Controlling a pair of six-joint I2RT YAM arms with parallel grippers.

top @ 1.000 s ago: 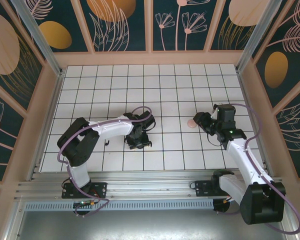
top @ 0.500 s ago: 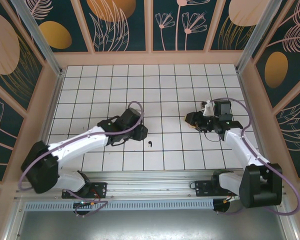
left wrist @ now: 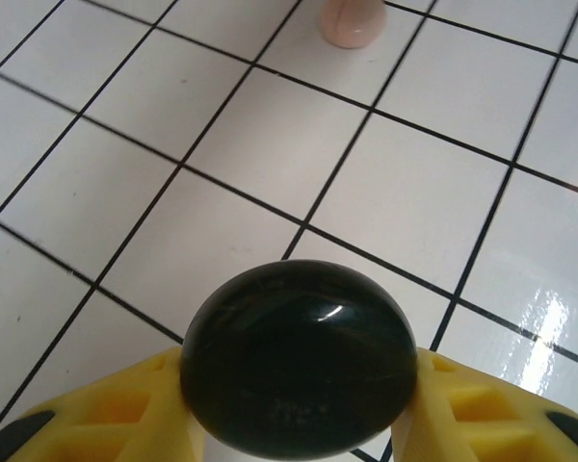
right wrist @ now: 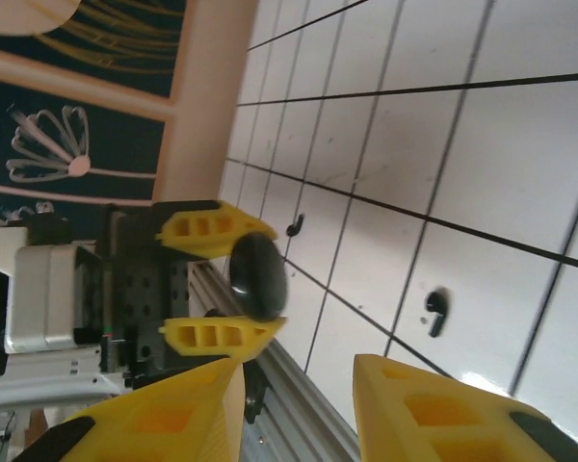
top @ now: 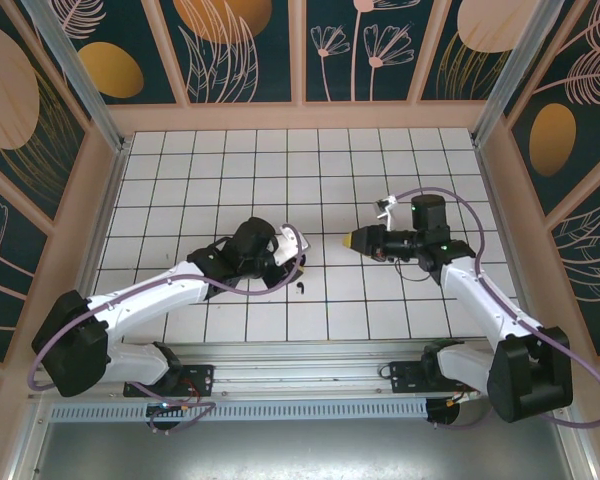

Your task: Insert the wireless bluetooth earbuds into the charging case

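A glossy black round charging case (left wrist: pixel 299 356) is clamped between the yellow fingers of my left gripper (left wrist: pixel 299 390), held above the tiles. From above, the left gripper (top: pixel 292 262) sits mid-table. My right gripper (top: pixel 353 240) points left toward it, a short gap away. In the right wrist view the right gripper (right wrist: pixel 299 375) is open with nothing between its fingers, facing the held case (right wrist: pixel 258 277). A black earbud (right wrist: pixel 435 310) lies on a tile below, a second (right wrist: pixel 294 226) lies farther off, and one earbud (top: pixel 301 288) shows from above. No pink earbuds are in view.
A pale pink round case (left wrist: pixel 352 19) stands on the tiles ahead of the left gripper. The metal rail (top: pixel 300 378) runs along the near edge. Wooden walls (top: pixel 300 115) enclose the white tiled floor (top: pixel 280 170), with open tiles at the back.
The left arm lifted the black case higher above the tiles. The right gripper swung left, away from where the pink case lay, and now faces the left gripper.
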